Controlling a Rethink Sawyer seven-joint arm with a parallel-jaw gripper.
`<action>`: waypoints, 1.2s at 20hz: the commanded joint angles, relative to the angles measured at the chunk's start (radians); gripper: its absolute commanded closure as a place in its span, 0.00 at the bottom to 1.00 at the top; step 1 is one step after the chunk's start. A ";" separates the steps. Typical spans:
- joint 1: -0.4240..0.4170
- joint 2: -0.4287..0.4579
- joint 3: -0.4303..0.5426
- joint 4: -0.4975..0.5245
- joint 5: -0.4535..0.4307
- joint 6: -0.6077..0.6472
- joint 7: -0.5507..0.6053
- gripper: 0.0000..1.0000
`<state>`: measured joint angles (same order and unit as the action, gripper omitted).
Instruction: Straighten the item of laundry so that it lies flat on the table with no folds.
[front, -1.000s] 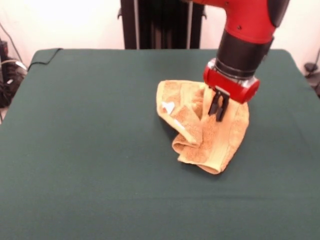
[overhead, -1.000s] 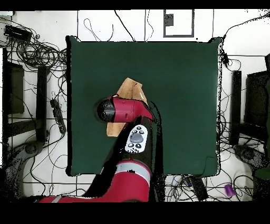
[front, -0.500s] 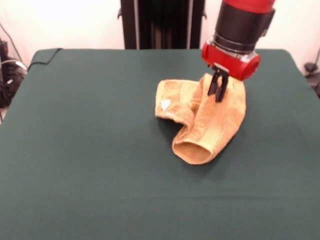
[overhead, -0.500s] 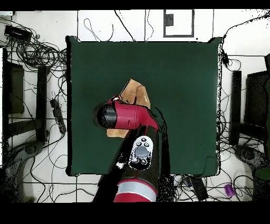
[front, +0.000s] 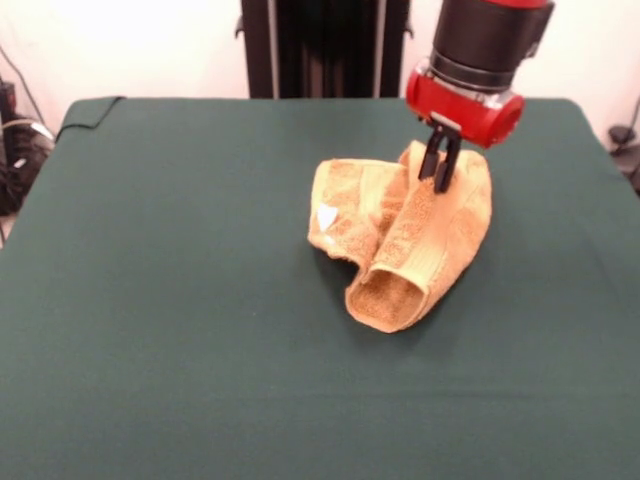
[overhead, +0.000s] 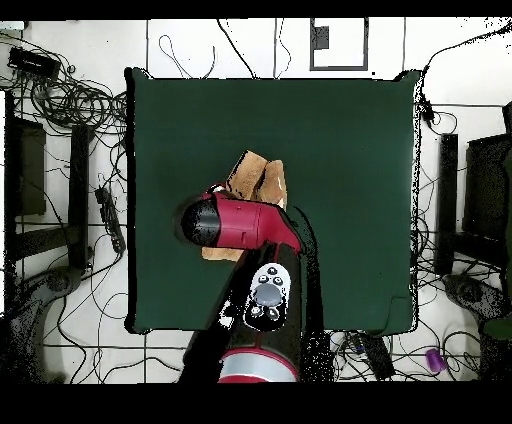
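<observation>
The item of laundry (front: 400, 245), an orange-tan towel, lies crumpled right of the middle of the green table (front: 180, 300). Its near end is rolled into an open tube, and a small white label (front: 327, 215) shows on the left fold. My gripper (front: 440, 182) hangs from the red wrist at the towel's far edge, shut on a raised ridge of the cloth. In the overhead view the red arm (overhead: 240, 222) covers the gripper and most of the towel (overhead: 255, 178); only its ends stick out.
A thin black cable lies across the table's far left corner. Black uprights (front: 320, 45) stand behind the table. Cables (overhead: 70, 100) and equipment lie on the floor all around the table (overhead: 350, 150).
The gripper has risen with the towel's edge in it. The cloth followed, and its near fold rolled up into a tube.
</observation>
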<state>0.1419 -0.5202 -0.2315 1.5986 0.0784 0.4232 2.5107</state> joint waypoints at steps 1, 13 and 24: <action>0.030 0.059 0.087 0.043 0.061 -0.026 0.169 1.00; 0.101 0.124 0.001 -0.037 0.075 0.030 0.214 1.00; 0.177 0.188 -0.095 -0.121 0.126 0.113 0.282 1.00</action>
<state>0.2699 -0.4260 -0.3149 1.5340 0.1238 0.4245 2.5107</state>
